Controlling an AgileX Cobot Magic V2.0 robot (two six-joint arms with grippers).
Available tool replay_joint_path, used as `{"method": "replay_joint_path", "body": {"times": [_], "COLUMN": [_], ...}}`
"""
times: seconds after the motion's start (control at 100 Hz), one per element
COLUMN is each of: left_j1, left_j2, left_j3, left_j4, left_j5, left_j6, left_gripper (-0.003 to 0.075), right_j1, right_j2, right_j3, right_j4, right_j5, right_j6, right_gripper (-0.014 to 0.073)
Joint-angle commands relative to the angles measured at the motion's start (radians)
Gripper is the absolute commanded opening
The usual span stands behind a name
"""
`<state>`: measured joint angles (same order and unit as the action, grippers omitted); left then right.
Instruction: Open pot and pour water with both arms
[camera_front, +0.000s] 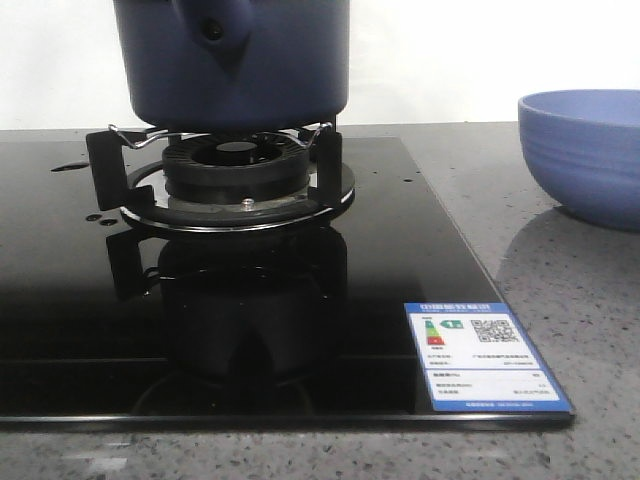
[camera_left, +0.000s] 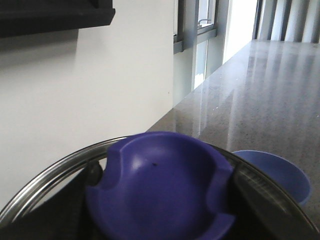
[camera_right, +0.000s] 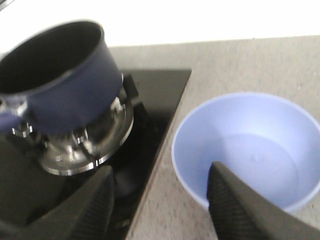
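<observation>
The dark navy cylindrical pot (camera_front: 232, 60) sits uncovered on your burner; right fingers (camera_right: 227, 200) hover spread, left fingers' state unreadable behind the lid knob (camera_left: 160, 187).

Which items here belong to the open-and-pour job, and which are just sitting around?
Job:
pot, uncovered on the burner
lid, close under the left wrist camera
light blue bowl, likely pour source

Bystanders:
gas burner
black glass cooktop
energy label sticker
</observation>
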<state>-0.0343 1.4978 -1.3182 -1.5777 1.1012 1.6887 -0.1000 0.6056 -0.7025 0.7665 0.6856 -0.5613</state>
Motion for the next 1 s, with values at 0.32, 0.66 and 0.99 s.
{"method": "replay_joint_path", "body": {"times": [0.32, 0.66, 0.99], "left_j1": [0.086, 0.086, 0.086], "left_j2": [-0.291, -0.382, -0.452], "left_j3": [0.146, 0.255, 0.354], "left_j4": [0.016, -0.017, -0.027], "left_j5": [-0.111, -0.361, -0.455], "left_j6": [-0.102, -0.102, -0.1], "left_gripper": [0.019, 0.019, 0.019], "right_j1": [0.003, 0.003, 0.003], "right_j2": [0.066, 0.123, 0.133], "right_j3": [-0.035, -0.035, -0.035], "right_j4": [0.063, 0.098, 0.1], "right_j5": [-0.136, -0.266, -0.227], "right_j6": [-0.012, -0.012, -0.012], "right_gripper": [0.0377, 0.0377, 0.0377]}}
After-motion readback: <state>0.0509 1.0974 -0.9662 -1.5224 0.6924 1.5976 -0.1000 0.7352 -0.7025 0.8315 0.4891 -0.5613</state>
